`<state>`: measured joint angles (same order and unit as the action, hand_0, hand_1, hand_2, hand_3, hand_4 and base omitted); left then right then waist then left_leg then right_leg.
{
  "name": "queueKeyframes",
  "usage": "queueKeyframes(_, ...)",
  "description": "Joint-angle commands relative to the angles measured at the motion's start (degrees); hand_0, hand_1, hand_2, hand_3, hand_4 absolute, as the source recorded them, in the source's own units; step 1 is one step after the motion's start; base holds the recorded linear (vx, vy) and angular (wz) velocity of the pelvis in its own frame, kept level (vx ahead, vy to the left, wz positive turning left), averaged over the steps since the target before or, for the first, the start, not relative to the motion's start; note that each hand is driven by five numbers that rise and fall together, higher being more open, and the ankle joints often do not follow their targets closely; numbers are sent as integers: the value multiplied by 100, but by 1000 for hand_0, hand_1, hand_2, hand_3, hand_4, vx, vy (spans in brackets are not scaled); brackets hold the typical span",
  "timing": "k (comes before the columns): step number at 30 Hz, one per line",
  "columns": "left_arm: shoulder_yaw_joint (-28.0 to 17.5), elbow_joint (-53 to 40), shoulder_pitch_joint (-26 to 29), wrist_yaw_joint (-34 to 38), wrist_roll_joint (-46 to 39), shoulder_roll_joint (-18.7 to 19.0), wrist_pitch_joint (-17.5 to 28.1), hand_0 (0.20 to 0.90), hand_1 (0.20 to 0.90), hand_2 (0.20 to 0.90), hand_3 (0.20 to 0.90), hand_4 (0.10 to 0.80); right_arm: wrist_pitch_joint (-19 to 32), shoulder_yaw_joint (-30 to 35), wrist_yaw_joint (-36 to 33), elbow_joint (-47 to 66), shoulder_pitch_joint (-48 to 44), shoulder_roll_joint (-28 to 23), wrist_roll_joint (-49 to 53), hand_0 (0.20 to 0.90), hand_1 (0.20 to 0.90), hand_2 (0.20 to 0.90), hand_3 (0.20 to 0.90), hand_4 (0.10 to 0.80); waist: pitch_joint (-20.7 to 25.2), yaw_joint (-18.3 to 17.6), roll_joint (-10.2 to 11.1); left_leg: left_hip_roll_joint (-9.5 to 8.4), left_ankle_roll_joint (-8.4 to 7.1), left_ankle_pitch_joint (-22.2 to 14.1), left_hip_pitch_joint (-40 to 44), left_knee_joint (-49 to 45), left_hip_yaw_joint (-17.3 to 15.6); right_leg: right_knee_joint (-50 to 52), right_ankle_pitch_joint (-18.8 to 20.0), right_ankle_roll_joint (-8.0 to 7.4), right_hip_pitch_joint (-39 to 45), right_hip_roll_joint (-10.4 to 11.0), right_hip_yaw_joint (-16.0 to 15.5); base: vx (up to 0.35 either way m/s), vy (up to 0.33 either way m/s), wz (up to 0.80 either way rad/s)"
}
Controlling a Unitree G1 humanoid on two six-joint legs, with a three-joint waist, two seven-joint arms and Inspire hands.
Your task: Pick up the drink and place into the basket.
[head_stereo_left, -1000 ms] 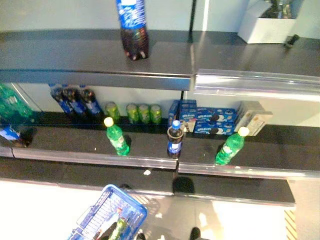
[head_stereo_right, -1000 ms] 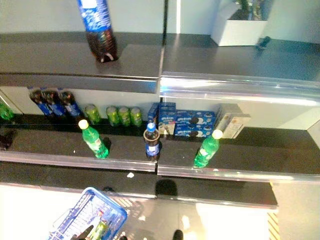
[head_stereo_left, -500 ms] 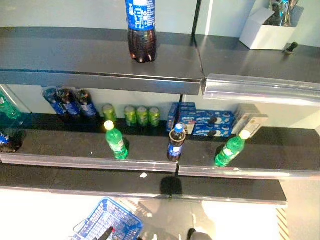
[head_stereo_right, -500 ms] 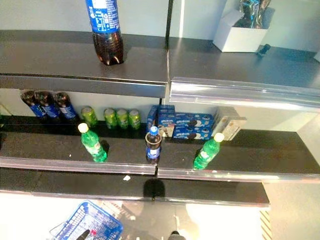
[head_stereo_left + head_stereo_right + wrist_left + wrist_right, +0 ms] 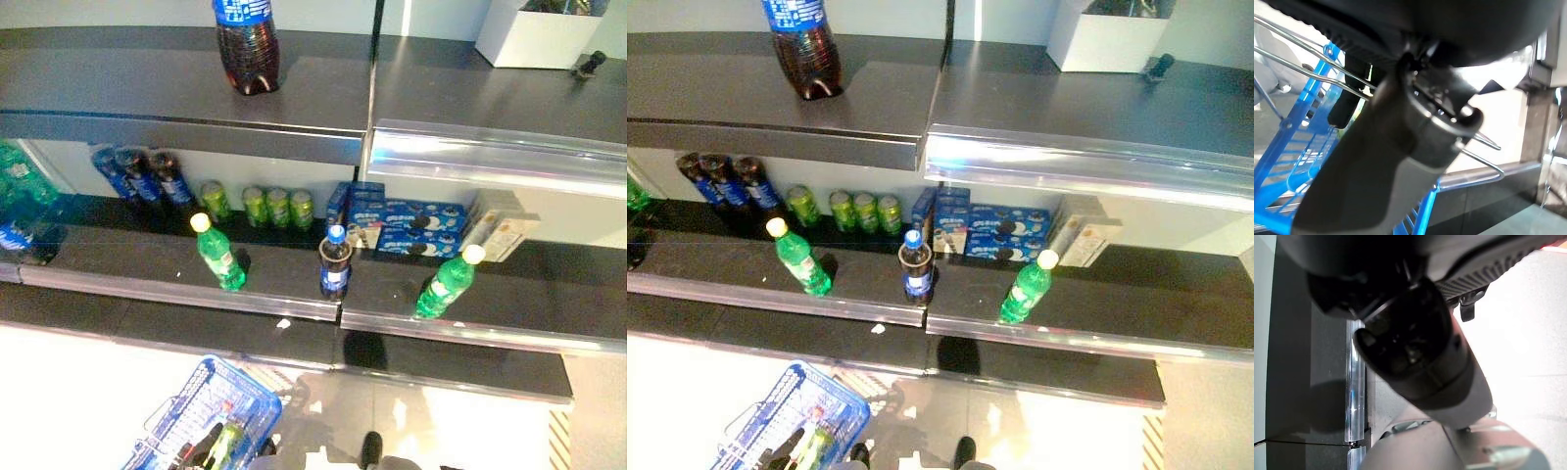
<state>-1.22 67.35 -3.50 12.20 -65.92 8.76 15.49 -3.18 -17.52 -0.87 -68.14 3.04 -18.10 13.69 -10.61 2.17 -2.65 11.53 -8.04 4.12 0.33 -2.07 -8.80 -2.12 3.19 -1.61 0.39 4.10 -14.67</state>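
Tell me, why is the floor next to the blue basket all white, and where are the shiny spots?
Left eye view: strong light washes the floor beside the blue basket to plain white. Right eye view: glare streaks the silver rail of the upper shelf, and the left green bottle casts a small shadow on its shelf. Right wrist view: the floor glares white too.

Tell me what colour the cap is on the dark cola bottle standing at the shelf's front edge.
Blue; the dark cola bottle's cap shows best in the left eye view.
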Motion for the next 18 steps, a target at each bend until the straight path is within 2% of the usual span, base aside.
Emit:
queueKeyframes(1, 9, -384, 84, -181, 48, -163, 393, 300, 300, 300, 200, 100, 13, -33, 158, 86, -289, 172, 91, 900, 900, 900, 900, 800, -53, -19, 399, -415, 117, -97, -305, -830, -68, 82, -157, -187, 165, 365, 7, -211, 49, 22)
queueKeyframes(2, 72, -365, 100, -185, 35, -154, 374, 300, 300, 300, 200, 100, 7, 8, 123, 62, -306, 164, 84, 900, 900, 900, 900, 800, 13, -57, 438, -521, 148, -240, -195, -1129, -114, 44, -95, -156, 132, 423, -79, -336, 121, 6)
queueKeyframes(3, 61, -339, 120, -163, 67, -178, 379, 300, 300, 300, 200, 100, 24, 14, 3, 56, -329, 176, 203, 900, 900, 900, 900, 800, 112, -100, 465, -683, 190, -429, -1, -1491, -22, 31, -48, -107, 64, 440, -118, -353, 167, -24)
queueKeyframes(5, 62, -263, 122, -195, 62, -181, 415, 300, 300, 300, 200, 100, 50, 18, -117, 69, -378, 180, 241, 900, 900, 900, 900, 800, 219, -137, 444, -904, 235, -630, 236, -1527, 228, 38, 4, -104, -35, 390, -60, -249, 189, -52)
queueKeyframes(7, 87, -172, 179, -273, -11, -169, 445, 300, 300, 300, 200, 100, 57, 9, -146, 50, -421, 196, 302, 900, 900, 900, 900, 800, 351, -234, 403, -1004, 299, -800, 565, -1117, 352, 88, 82, -157, -222, 324, 51, -198, 262, -5)
queueKeyframes(8, 122, -139, 219, -318, -30, -147, 447, 300, 300, 300, 200, 100, 70, 25, -153, 28, -430, 210, 347, 900, 900, 900, 900, 800, 388, -304, 376, -962, 329, -912, 727, -833, 282, 146, 107, -209, -310, 328, 78, -199, 324, 29)
queueKeyframes(10, 156, -138, 337, -374, -21, -82, 375, 300, 300, 300, 200, 100, 142, 78, -121, -32, -399, 303, 417, 900, 900, 900, 900, 800, 409, -456, 352, -914, 432, -1307, 1125, -256, 41, 309, 303, -446, -613, 469, 124, -205, 290, 53)
queueKeyframes(11, 163, -165, 381, -388, -17, -50, 341, 300, 300, 300, 200, 100, 200, 87, -104, -36, -372, 354, 478, 900, 900, 900, 900, 800, 396, -502, 351, -898, 461, -1369, 1230, -88, -49, 339, 419, -575, -717, 551, 132, -221, 271, 63)
queueKeyframes(13, 183, -172, 426, -425, 239, 42, 246, 300, 300, 300, 200, 100, 253, 95, -153, -52, -324, 456, 530, 900, 900, 900, 900, 800, 344, -522, 391, -1015, 558, -1448, 1307, 118, -52, 192, 781, -874, -820, 767, 202, -218, 247, 31)
queueKeyframes(14, 180, -163, 420, -433, 319, 54, 258, 300, 300, 300, 200, 100, 245, 99, -165, -52, -311, 469, 524, 900, 900, 900, 900, 800, 333, -522, 399, -1037, 579, -1462, 1306, 123, -58, 151, 846, -915, -831, 805, 216, -209, 195, 7)
queueKeyframes(16, 264, -116, 390, -482, 609, 142, 287, 300, 300, 300, 200, 100, 206, 110, -167, -50, -254, 499, 351, 900, 900, 900, 900, 800, 274, -500, 424, -1138, 642, -1505, 1265, 130, -52, -167, 1104, -1086, -864, 1023, 248, -196, 146, 3)
queueKeyframes(18, 336, -63, 366, -411, 633, 204, 230, 300, 300, 300, 200, 100, 204, 125, -150, -78, -199, 510, 359, 900, 900, 900, 900, 800, 256, -516, 402, -1173, 711, -1467, 1194, 170, -13, -137, 1125, -1093, -851, 1117, 504, -189, 117, 1)
